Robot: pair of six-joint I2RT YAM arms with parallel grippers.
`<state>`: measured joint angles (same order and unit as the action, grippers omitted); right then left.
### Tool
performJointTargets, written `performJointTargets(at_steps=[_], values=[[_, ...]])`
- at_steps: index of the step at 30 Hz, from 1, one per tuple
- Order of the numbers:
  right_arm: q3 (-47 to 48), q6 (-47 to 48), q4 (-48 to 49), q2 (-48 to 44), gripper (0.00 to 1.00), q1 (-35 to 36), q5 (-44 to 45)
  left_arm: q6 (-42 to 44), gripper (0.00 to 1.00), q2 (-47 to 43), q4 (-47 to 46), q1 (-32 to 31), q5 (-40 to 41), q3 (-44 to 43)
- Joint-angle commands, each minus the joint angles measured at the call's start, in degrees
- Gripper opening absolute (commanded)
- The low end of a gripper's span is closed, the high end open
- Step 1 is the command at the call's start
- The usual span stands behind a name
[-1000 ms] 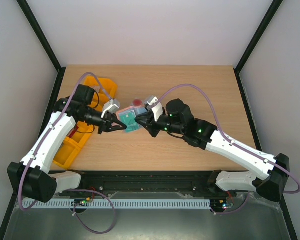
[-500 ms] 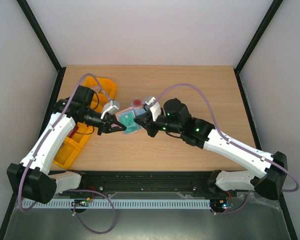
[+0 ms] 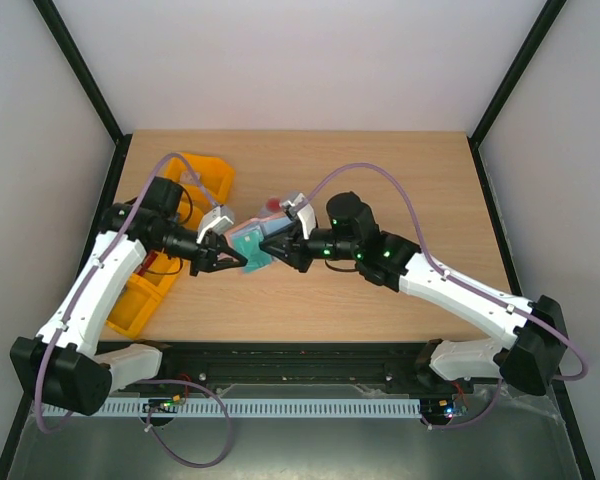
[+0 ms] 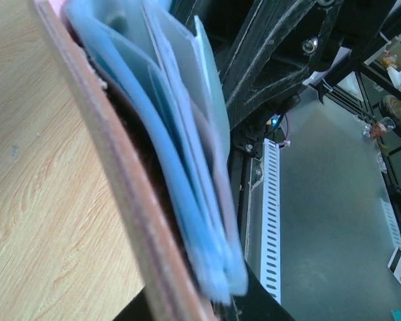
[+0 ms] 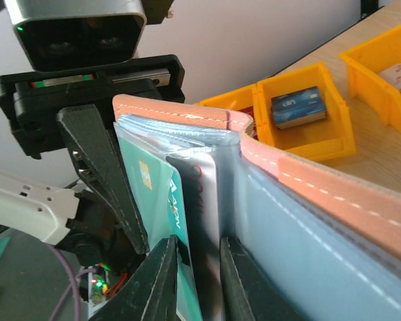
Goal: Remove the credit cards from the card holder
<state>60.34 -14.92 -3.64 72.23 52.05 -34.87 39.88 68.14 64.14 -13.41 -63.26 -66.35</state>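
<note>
The card holder (image 3: 248, 243) hangs above the table between both grippers, reddish-brown outside and grey-blue inside, held on edge and spread open. My left gripper (image 3: 228, 260) is shut on its left end. In the left wrist view the brown cover (image 4: 120, 174) and blue sleeves fill the frame above the left gripper (image 4: 210, 304). My right gripper (image 3: 269, 245) meets it from the right. In the right wrist view the right gripper (image 5: 197, 242) has its jaws slightly apart around the edge of the pale credit card (image 5: 202, 200). The teal credit card (image 5: 150, 194) stands just left of it.
Orange plastic bins (image 3: 202, 176) stand at the table's left, one more (image 3: 140, 300) near the front edge. In the right wrist view one bin (image 5: 334, 134) holds a small blue box (image 5: 295, 107). Bare wooden table (image 3: 410, 180) spreads to the right.
Both grippers and the card holder have drifted a little to the left. The right arm has stretched further left across the table.
</note>
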Motion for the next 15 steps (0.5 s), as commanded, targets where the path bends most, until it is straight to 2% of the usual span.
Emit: performJointTargets(at_steps=[1,3,5,8,11,15], values=[[-1.36,-3.02,11.64,-0.53,0.19,2.41,-16.61,-3.51,0.13,-0.5,-7.86,-0.82,-4.62,1.32],[-1.74,-3.88,13.03,-0.67,0.19,2.59,-18.86,-8.15,0.13,-0.63,-12.11,-0.34,-3.46,2.51],[-1.77,-3.9,12.69,-0.6,0.18,2.7,-17.77,-9.91,0.09,-0.64,-14.22,-0.08,-3.1,3.27],[-1.75,-3.95,12.31,-0.33,0.17,2.79,-15.87,-8.73,0.03,-1.12,-13.28,-0.09,-4.38,3.32],[-1.66,-3.68,11.07,-0.38,0.17,2.84,-11.64,-7.75,0.02,-1.73,-12.44,-0.1,-4.69,3.26],[-1.52,-2.89,9.46,-0.55,0.1,2.88,-6.28,-6.31,0.02,-2.0,-11.34,-0.1,-5.61,3.44]])
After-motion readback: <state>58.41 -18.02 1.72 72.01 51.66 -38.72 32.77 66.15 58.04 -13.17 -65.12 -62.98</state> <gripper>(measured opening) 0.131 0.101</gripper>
